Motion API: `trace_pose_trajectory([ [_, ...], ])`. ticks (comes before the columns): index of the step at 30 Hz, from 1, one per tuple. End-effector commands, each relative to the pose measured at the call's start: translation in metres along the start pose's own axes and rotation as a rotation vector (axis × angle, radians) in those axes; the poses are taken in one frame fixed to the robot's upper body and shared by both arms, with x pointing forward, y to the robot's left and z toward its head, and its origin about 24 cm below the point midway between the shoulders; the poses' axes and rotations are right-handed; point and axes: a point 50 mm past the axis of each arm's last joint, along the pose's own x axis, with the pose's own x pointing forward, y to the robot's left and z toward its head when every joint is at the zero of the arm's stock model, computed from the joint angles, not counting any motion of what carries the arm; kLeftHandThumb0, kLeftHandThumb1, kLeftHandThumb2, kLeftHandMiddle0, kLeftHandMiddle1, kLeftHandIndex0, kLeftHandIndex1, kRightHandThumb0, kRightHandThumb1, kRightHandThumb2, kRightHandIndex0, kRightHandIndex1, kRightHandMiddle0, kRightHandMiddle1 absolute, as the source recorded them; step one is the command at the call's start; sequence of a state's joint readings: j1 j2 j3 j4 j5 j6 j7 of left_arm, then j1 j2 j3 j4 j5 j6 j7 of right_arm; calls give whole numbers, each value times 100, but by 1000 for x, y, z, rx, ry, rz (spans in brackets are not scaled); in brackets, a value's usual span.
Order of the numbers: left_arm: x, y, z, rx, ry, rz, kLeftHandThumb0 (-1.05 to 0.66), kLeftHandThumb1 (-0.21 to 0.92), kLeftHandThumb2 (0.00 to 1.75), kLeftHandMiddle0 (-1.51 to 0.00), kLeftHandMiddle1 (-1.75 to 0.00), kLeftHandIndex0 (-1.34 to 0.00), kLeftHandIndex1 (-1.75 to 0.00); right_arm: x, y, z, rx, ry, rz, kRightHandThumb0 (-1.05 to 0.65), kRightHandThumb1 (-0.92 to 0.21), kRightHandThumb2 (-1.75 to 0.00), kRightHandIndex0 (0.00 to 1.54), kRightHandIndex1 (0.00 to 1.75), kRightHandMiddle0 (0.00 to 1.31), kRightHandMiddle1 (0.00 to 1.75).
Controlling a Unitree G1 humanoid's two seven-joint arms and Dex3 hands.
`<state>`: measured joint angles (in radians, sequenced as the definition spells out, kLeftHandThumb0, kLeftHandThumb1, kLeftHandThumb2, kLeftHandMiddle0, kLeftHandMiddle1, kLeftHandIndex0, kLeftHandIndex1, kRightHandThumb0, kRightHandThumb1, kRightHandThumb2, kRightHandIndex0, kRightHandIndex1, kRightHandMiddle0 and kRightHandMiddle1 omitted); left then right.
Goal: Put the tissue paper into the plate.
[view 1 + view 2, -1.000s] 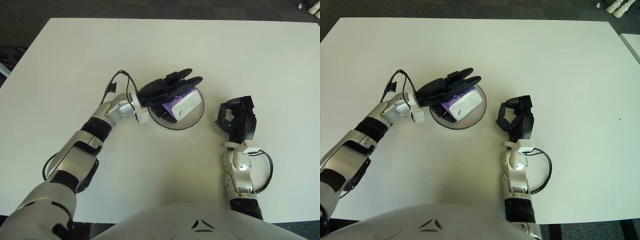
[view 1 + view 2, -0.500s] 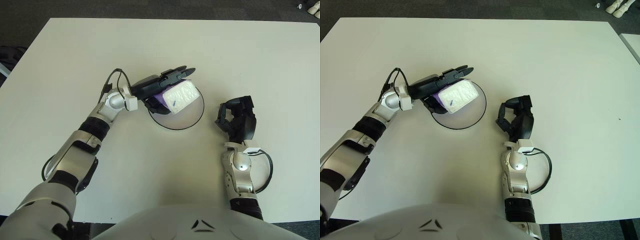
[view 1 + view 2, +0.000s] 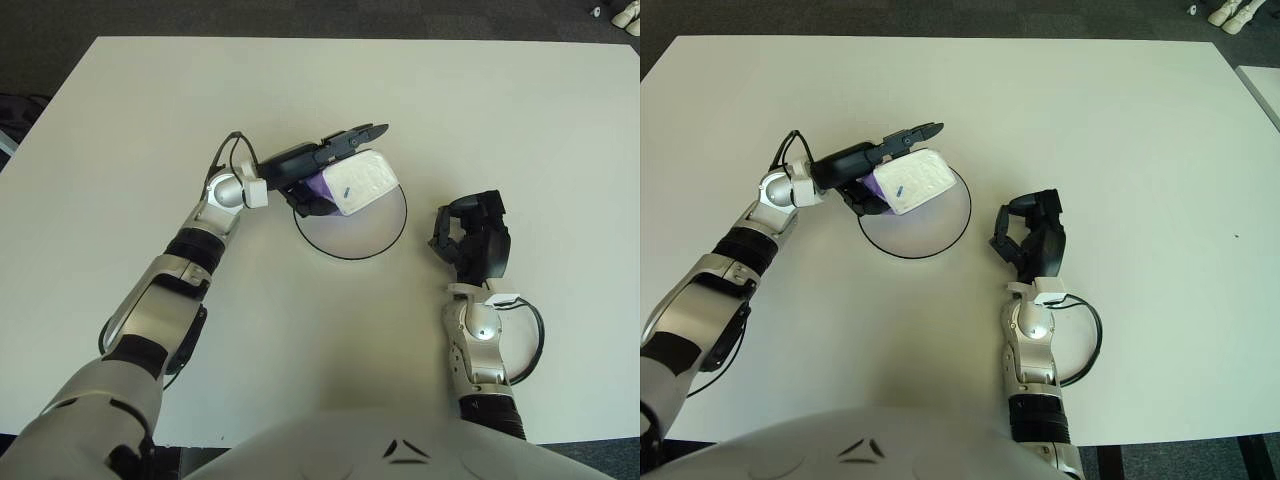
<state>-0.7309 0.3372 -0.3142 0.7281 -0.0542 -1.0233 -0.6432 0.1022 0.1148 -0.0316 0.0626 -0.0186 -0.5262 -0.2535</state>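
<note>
While gripped by left robot hand (image 3: 318,172) | tissue pack (image 3: 361,183) label unreadable

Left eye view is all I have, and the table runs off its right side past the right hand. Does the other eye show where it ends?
Observer: Yes, the right eye view shows the far right corner of the table, beyond the idle right hand beside the plate.
Operator: Anything lying out there?
Observer: One small dark speck on the tabletop, right of that hand.
Operator: And past the corner?
Observer: The edge of another pale surface. In both views, the left hand holds the tissue pack over the plate's far left rim.
</note>
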Motion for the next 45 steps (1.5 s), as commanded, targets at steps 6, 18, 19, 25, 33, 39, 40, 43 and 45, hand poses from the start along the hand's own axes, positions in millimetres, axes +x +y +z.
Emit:
trace_pose_trajectory([
  [6, 0, 0, 6, 128, 11, -103, -104, 92, 65, 0, 0, 0, 0, -20, -7, -25, 4, 151, -55, -41, -57, -100, 63, 163, 42, 175],
  [18, 12, 1, 11, 358, 24, -205, -105, 92, 48, 0, 0, 0, 0, -20, -7, -25, 6, 153, -62, -41, -56, -101, 63, 163, 42, 175],
  [19, 13, 1, 11, 376, 24, -215, -105, 92, 47, 0, 0, 0, 0, -20, -7, -25, 6, 153, -62, -41, -56, -101, 63, 163, 42, 175],
  [25, 18, 0, 12, 514, 7, -347, -105, 92, 43, 0, 0, 0, 0, -20, -7, -25, 4, 153, -64, -41, -56, -101, 63, 162, 42, 175],
  [33, 23, 2, 14, 651, -7, -481, -105, 92, 41, 0, 0, 0, 0, -20, -6, -25, -5, 154, -65, -41, -57, -101, 64, 162, 42, 175],
  [39, 26, 2, 16, 726, -25, -512, -105, 92, 36, 0, 0, 0, 0, -20, -5, -25, -10, 150, -65, -41, -56, -102, 65, 163, 43, 175],
  [40, 28, 2, 15, 730, -20, -521, -105, 92, 35, 0, 0, 0, 0, -20, -5, -25, -9, 150, -65, -41, -56, -102, 65, 163, 43, 175],
  [43, 31, 0, 13, 742, -8, -542, -105, 92, 33, 0, 0, 0, 0, -20, -5, -24, -7, 149, -64, -41, -55, -103, 65, 163, 43, 175],
  [45, 32, -1, 11, 748, 5, -562, -105, 92, 33, 0, 0, 0, 0, -20, -4, -24, -6, 150, -63, -42, -55, -103, 65, 163, 43, 175],
])
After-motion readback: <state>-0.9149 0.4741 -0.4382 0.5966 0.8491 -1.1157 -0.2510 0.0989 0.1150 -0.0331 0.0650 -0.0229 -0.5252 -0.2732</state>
